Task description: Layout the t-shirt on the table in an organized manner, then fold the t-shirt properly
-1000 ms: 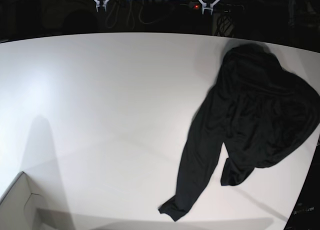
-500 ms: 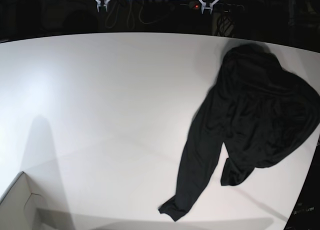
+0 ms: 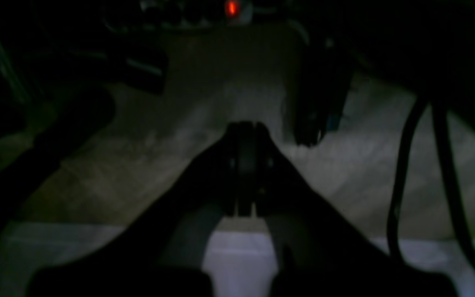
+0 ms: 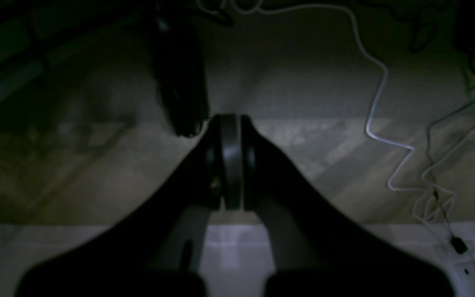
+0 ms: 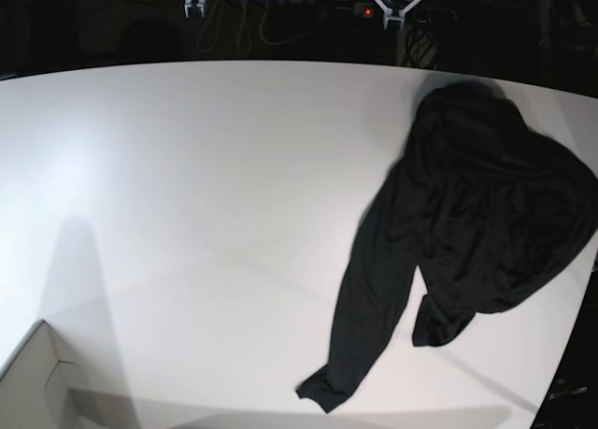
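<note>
White and smooth, the table point(image 5: 187, 214) fills most of the base view, its curved far edge meeting a dark room with cables and a small red light at 12 o'clock. A white box corner point(image 5: 33, 382) pokes in at 7 o'clock.

The shirt point(image 5: 467, 223) lies bunched at 3 o'clock, close to the table's edge there, with one long sleeve trailing toward 5 o'clock and a shorter fold beside it. Nothing about it is spread or squared, so by my reading the layout step has not begun.

Both arms sit off the table, beyond its far edge. The left gripper point(image 3: 243, 173) is clenched on nothing, its jaws pressed together over a dim floor. The right gripper point(image 4: 229, 161) is likewise clenched and empty, with a white cable point(image 4: 379, 99) snaking across the floor at 2 o'clock from it.

Next, I judge, the arms must reach in over the table, unclench, and take the shirt at two well-separated points, likely shoulders or hem, then drag it toward the centre. Thin soft fabric will probably slump and cling to itself.
</note>
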Controlling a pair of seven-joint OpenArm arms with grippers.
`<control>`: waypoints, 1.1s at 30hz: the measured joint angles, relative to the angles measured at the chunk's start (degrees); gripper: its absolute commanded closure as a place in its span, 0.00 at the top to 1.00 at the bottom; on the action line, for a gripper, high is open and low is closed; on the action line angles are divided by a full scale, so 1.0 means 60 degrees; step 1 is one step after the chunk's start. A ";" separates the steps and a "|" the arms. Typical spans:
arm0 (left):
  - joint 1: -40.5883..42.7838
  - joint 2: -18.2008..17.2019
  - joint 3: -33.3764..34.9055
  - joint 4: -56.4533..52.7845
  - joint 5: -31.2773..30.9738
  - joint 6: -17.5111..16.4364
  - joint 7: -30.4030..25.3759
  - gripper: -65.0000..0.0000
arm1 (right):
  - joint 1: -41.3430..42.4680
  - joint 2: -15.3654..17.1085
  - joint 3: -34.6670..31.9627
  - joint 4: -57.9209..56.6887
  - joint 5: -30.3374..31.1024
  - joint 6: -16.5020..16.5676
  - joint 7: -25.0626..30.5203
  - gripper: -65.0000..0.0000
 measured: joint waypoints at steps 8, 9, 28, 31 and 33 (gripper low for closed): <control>0.0277 0.0000 -0.0018 0.0073 -0.0004 0.0004 -0.0127 0.00 | -0.1661 0.0091 0.0025 0.2812 -0.0004 0.0007 -0.0080 0.00; 0.0353 -0.0004 -0.0018 0.0131 0.0000 0.0004 -0.0120 0.00 | -0.1898 0.0087 0.0025 0.3169 -0.0004 0.0004 -0.0073 0.00; 0.3982 -0.0692 -0.0066 0.6386 -0.0022 0.0029 0.0149 0.00 | -0.3847 0.0219 0.0029 0.6808 0.0033 0.0015 -0.0124 0.00; 0.5027 -0.0918 -0.0018 0.8087 -0.0066 -0.0029 0.0171 0.00 | -0.4954 0.0240 0.0055 0.8630 0.0029 0.0011 -0.0168 0.00; 0.5727 -0.1045 -0.0036 0.9355 -0.0470 0.0029 0.0124 0.00 | -0.5530 0.0240 0.0036 0.9628 0.0036 0.0029 -0.0233 0.00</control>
